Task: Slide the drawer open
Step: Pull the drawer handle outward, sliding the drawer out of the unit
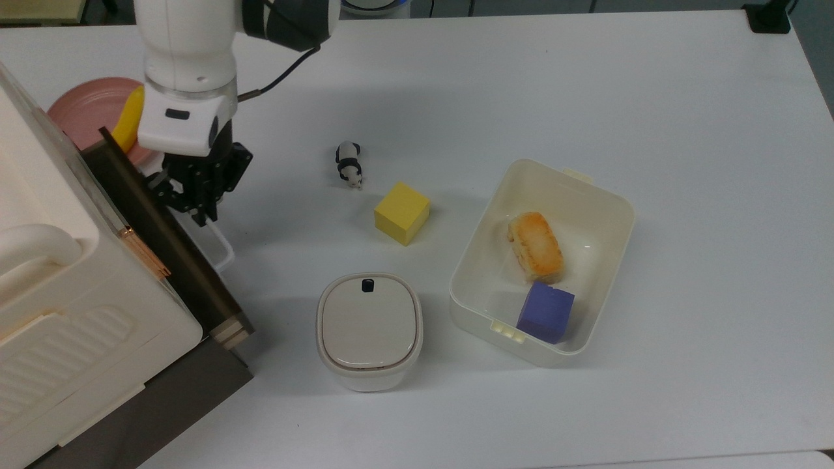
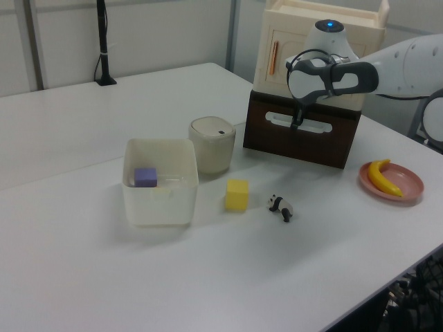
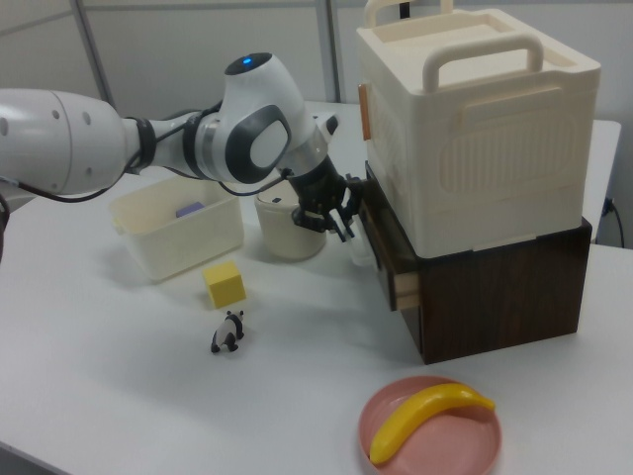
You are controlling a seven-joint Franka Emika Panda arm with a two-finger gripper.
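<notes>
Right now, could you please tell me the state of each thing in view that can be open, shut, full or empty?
Dark brown drawer front with white loop handle: pulled partly out of the cream cabinet.
Black pincer: at the white handle.
Round cream lidded container: lid on.
Cream open plastic bin: holds a purple cube and a bread piece.
Pink plate: holds a banana.

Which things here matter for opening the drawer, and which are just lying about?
For the job:
drawer
white loop handle
pincer

Lying about:
yellow cube
panda figure
lidded container
bin with bread and purple cube
banana on pink plate
</notes>
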